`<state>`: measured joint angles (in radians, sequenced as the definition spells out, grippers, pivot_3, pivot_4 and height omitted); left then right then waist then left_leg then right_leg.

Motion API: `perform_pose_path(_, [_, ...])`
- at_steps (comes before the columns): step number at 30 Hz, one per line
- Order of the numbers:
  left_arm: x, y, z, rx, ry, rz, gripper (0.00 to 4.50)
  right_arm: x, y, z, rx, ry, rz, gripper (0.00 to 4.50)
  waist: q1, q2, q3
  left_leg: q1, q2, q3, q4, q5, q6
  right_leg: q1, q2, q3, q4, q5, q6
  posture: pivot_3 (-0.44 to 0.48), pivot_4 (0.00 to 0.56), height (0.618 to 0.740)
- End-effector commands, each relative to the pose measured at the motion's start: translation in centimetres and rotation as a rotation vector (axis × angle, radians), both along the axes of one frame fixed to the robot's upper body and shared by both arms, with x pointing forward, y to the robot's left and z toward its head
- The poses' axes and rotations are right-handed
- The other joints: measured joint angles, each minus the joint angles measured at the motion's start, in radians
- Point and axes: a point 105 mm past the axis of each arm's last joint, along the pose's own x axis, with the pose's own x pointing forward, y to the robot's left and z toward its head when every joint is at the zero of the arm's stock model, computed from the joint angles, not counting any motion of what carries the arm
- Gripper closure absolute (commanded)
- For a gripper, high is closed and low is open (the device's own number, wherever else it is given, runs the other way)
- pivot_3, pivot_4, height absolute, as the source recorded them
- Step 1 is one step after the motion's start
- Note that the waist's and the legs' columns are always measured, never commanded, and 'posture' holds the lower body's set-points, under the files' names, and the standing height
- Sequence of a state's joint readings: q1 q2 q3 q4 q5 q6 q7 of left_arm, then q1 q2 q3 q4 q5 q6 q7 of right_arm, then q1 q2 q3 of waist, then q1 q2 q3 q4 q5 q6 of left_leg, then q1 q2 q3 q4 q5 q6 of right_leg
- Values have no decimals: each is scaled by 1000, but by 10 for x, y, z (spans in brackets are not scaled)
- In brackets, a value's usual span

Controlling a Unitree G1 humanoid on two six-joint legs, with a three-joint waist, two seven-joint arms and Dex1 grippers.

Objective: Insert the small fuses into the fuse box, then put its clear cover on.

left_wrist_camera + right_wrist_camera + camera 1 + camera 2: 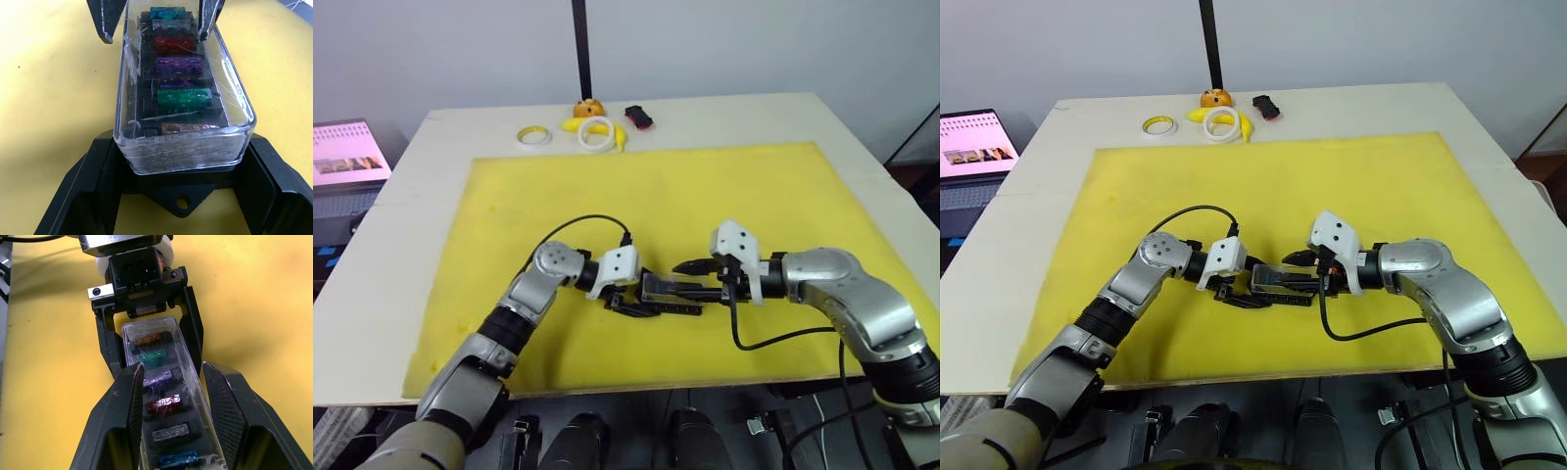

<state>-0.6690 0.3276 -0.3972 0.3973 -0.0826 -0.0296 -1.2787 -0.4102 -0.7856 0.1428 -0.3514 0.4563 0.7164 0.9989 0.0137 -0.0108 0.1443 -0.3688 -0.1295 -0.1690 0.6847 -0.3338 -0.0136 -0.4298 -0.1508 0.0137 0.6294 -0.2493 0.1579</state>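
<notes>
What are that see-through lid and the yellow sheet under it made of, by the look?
The clear cover looks like hard transparent plastic: glossy, with fine scratches, and the small fuses show through it. The yellow mat looks like soft foam, matte and faintly dimpled, though the material is not certain.

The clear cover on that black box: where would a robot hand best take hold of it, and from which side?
Probably by its two long side walls, coming in along the box from one end. The clear cover is long and narrow, with flat parallel sides, and sits over the fuse box lying flat on the yellow mat. The left hand and right hand each straddle it that way from opposite ends.
</notes>
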Motion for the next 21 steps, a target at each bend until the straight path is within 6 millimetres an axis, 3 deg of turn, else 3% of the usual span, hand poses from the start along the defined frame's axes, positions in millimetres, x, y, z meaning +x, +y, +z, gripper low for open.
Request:
perform_pose_path(1, [5,3,7,-14,-32,29,1932,0,4,7,8,-30,21,1742,0,0,0,0,0,0,0,0,0,0,0,0,0,0,0,0,150,740])
perform_pose_path(3, [5,3,7,-15,-32,31,1932,0,4,7,6,-30,22,865,0,0,0,0,0,0,0,0,0,0,0,0,0,0,0,0,150,740])
perform_pose_path(21, [7,3,8,-19,-32,37,1932,-3,6,-6,-74,-53,56,865,0,0,0,0,0,0,0,0,0,0,0,0,0,0,0,0,150,740])
